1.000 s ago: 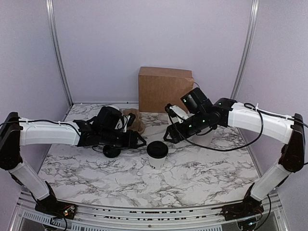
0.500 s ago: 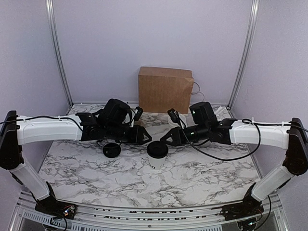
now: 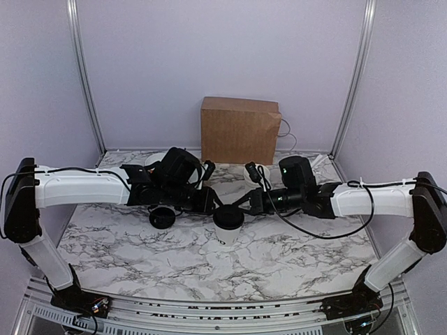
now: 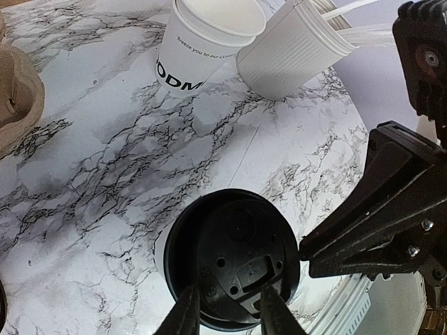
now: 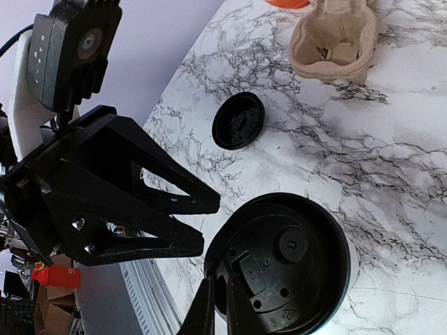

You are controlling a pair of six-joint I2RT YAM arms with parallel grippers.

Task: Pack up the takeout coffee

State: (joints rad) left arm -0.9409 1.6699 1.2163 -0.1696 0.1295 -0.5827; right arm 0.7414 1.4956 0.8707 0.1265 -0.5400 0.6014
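takeout coffee (image 3: pixel 228 218) stands between left hand (image 4: pixel 229 301), narrowly parted over its lid, and right hand (image 5: pixel 218 296), nearly closed.

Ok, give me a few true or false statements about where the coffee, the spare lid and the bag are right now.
1. The takeout coffee is lidded. True.
2. It already sits inside the brown bag. False: it stands on the table, between the left pincer and the right pincer.
3. A spare black lid lies loose on the table. True.
4. The brown bag lies flat. False: it stands upright at the back.
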